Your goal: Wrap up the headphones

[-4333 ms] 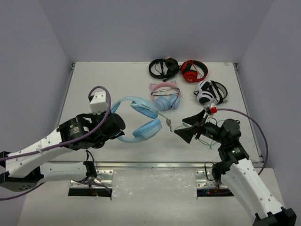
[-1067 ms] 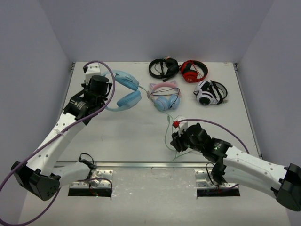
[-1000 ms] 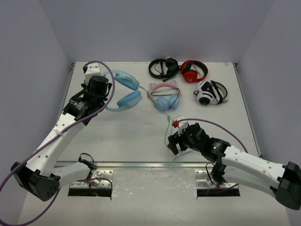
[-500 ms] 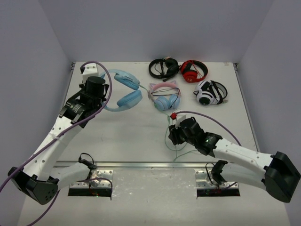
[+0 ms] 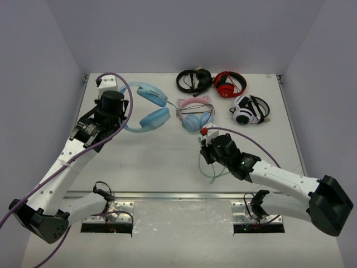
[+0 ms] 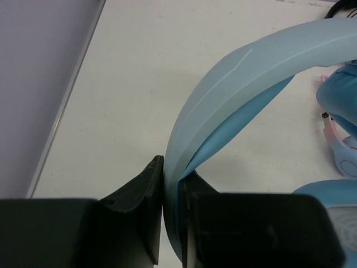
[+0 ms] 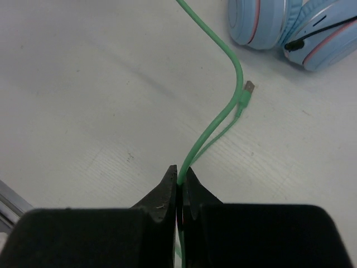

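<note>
Headphones sat clamped by headband in my left jaws; right jaws pinched cable near pink pair; I judged steady tension key for looping.

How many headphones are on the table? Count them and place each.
5. The light blue pair far left, headband in the left gripper; cat-ear pair beside it, centre; black pair and red pair at the far edge; white-and-black pair right. None seems hidden.
</note>
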You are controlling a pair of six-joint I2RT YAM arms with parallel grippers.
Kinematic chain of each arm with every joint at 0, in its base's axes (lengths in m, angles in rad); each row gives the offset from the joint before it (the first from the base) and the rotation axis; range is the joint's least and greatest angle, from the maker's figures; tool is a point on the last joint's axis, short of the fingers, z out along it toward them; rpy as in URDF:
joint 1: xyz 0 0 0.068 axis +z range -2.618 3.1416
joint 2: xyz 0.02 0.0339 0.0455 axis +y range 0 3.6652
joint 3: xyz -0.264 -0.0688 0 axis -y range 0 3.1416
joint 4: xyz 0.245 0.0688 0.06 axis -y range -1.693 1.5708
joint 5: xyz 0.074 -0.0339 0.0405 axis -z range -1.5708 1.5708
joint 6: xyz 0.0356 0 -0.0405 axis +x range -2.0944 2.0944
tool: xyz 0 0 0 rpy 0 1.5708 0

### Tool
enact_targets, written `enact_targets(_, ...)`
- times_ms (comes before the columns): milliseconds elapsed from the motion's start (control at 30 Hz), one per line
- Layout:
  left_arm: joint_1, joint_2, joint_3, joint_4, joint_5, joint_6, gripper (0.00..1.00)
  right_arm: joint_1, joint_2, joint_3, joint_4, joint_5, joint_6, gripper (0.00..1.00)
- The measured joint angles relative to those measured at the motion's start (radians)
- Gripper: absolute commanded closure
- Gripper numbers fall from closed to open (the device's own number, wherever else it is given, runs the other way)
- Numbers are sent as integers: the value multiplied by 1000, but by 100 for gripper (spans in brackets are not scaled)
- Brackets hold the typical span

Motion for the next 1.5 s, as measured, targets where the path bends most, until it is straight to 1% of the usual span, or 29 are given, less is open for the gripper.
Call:
enact_targets(133, -8, 14, -6, 27, 12, 49, 100, 24, -79, 13, -35, 32, -99, 99)
enact_targets(233, -40, 81, 3, 43, 37, 89, 100, 41, -114, 97, -143, 71, -192, 99)
enact_targets(300, -92, 168, 37, 37, 53, 115, 100, 51, -109, 192, -217, 100, -254, 99)
enact_targets(433, -247, 384, 127, 18, 59, 177, 100, 68, -82, 382, -307, 124, -370, 99)
enact_targets(500, -307, 450, 144, 15, 71, 195, 99, 78, -69, 452, -361, 92, -429, 99)
enact_targets(567, -341, 477, 145, 4, 96, 215, 100, 84, -68, 483, -408, 48, -473, 99)
enact_targets(800, -365, 454, 130, 36, 121, 294, 100, 85, -130, 530, -599, -274, -630, 99)
enact_targets(867, -372, 438, 105, 57, 145, 309, 99, 86, -153, 551, -627, -338, -661, 99)
enact_targets(967, -381, 410, 56, 70, 184, 320, 100, 86, -174, 588, -662, -383, -704, 99)
enact_targets(1067, -383, 394, 25, 72, 220, 334, 100, 86, -177, 621, -695, -379, -745, 99)
enact_targets(1133, -383, 382, 1, 86, 238, 338, 100, 86, -175, 640, -716, -345, -775, 99)
enact_targets(1267, -386, 357, -24, 93, 255, 342, 100, 87, -155, 660, -731, -192, -838, 99)
enact_targets(1400, -406, 330, -34, 109, 294, 353, 100, 85, -106, 662, -718, -72, -890, 99)
enact_targets(1500, -435, 307, -44, 124, 328, 363, 100, 86, -122, 626, -647, -63, -924, 99)
